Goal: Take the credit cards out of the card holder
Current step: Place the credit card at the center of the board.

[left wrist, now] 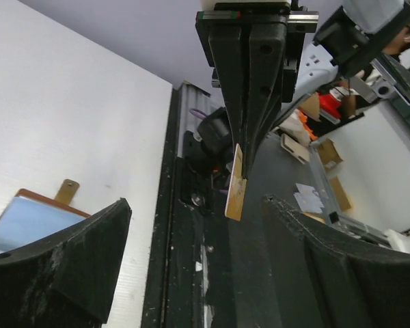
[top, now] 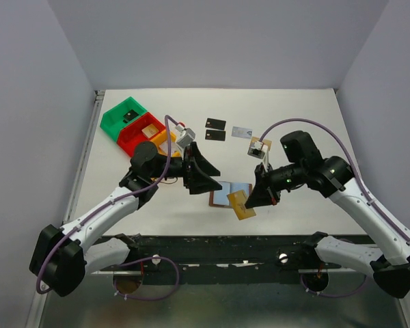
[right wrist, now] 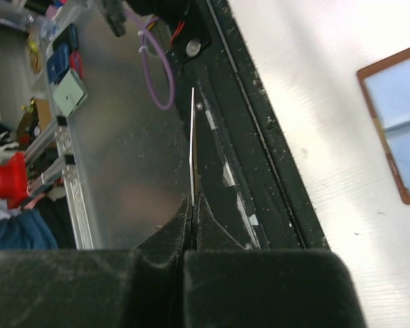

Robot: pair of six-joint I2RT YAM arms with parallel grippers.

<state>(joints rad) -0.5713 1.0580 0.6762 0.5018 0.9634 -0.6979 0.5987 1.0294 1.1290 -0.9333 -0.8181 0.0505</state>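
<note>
White table, grey walls; beyond, seemingly workshop clutter.

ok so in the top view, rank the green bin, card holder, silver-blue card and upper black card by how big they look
1. green bin
2. card holder, partly covered by a tan card
3. silver-blue card and upper black card look alike, so tied

White links, black joints, purple cables; left gripper and right gripper are matte black
</note>
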